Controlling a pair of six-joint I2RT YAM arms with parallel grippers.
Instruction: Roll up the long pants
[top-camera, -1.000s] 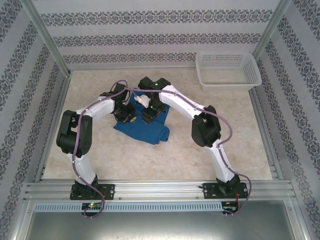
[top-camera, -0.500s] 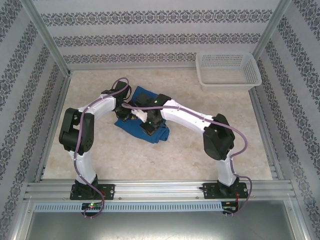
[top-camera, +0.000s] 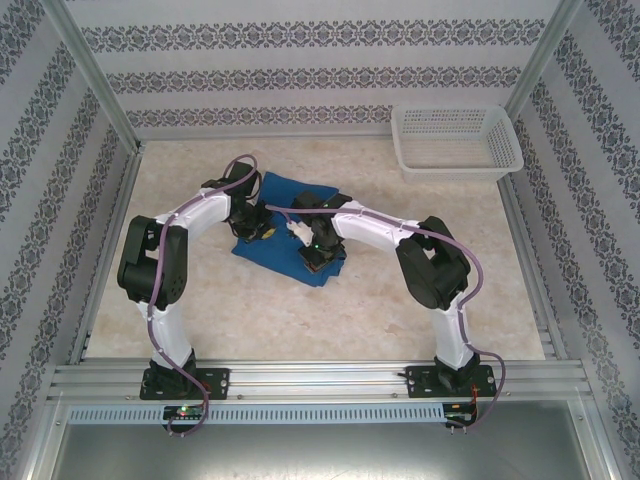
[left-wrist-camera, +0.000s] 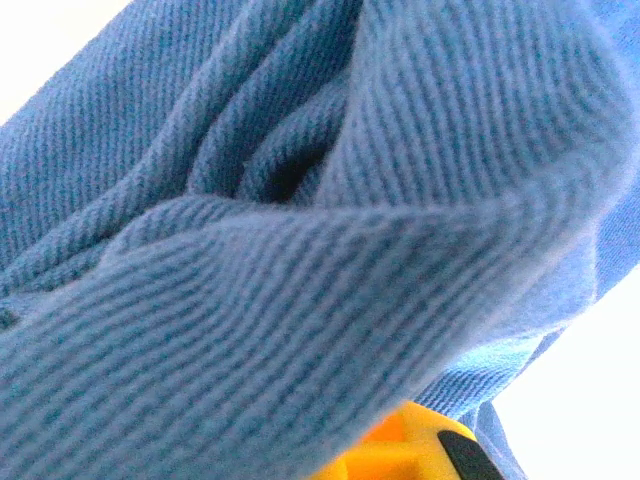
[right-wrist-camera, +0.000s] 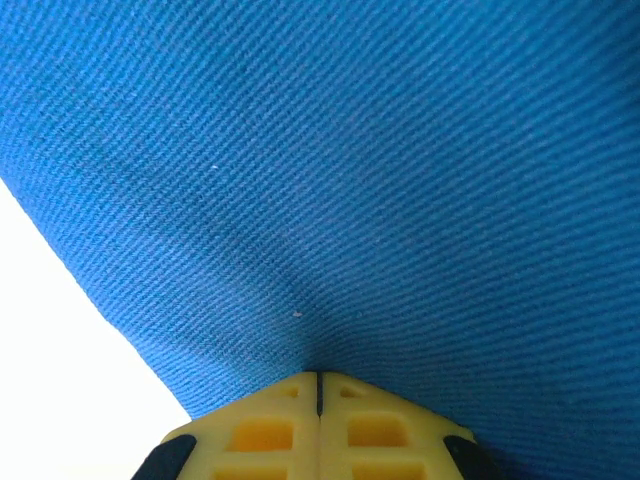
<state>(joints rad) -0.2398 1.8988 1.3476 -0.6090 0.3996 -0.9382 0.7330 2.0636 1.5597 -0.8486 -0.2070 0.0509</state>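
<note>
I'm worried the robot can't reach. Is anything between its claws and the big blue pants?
Nothing visible is in the way. The left gripper and right gripper are both down on the royal-blue soft cloth pants. The white plastic basket sits apart, at the far right.

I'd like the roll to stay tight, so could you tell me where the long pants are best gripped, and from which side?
Probably the thick folded near edge of the long pants, pinched at both ends from above on the arms' side, since flatter cloth lies beyond it. The right gripper looks shut on that edge; the left gripper sits among folds.
</note>
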